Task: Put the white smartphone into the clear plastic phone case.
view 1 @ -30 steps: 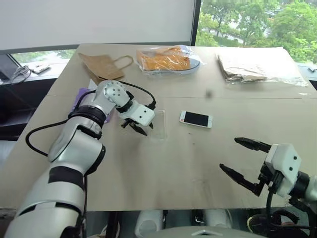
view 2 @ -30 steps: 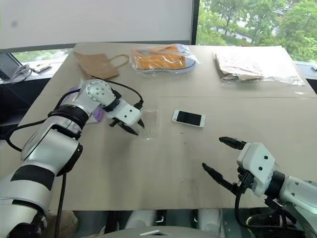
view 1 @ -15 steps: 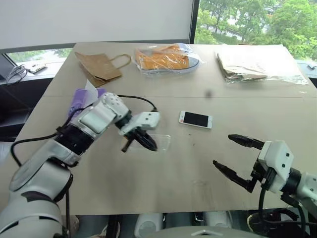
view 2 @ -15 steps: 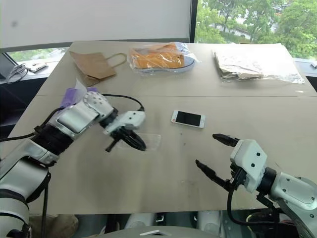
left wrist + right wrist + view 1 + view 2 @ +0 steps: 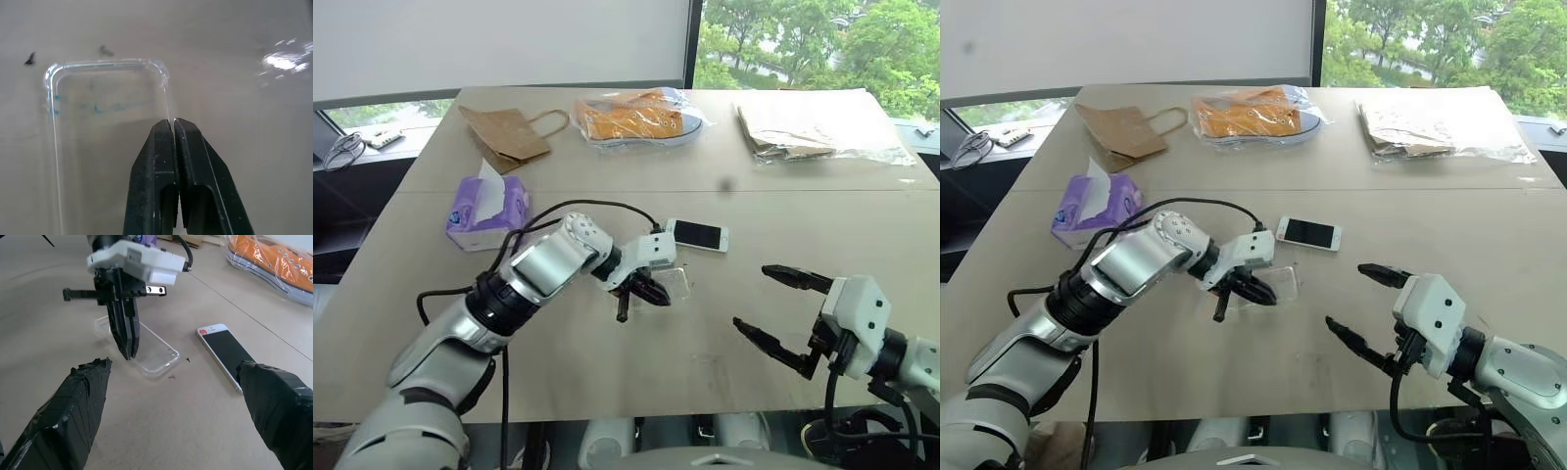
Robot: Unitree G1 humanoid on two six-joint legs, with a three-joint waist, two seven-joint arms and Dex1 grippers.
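Clear plastic phone case [image 5: 107, 122] pinched by its rim in my left gripper [image 5: 174, 121] | right gripper [image 5: 783, 308] wide, empty | next: fetch white smartphone [image 5: 697, 235]

Tan table [image 5: 607, 362]: white smartphone [image 5: 698, 235], tissue pack [image 5: 488, 211], paper bag [image 5: 509, 134], bagged shoes [image 5: 636, 117].

My left pincer [image 5: 128, 352] pinches one long rim of the clear case [image 5: 105, 142], which lies open side up on the table just beside the face-up white phone [image 5: 697, 235].
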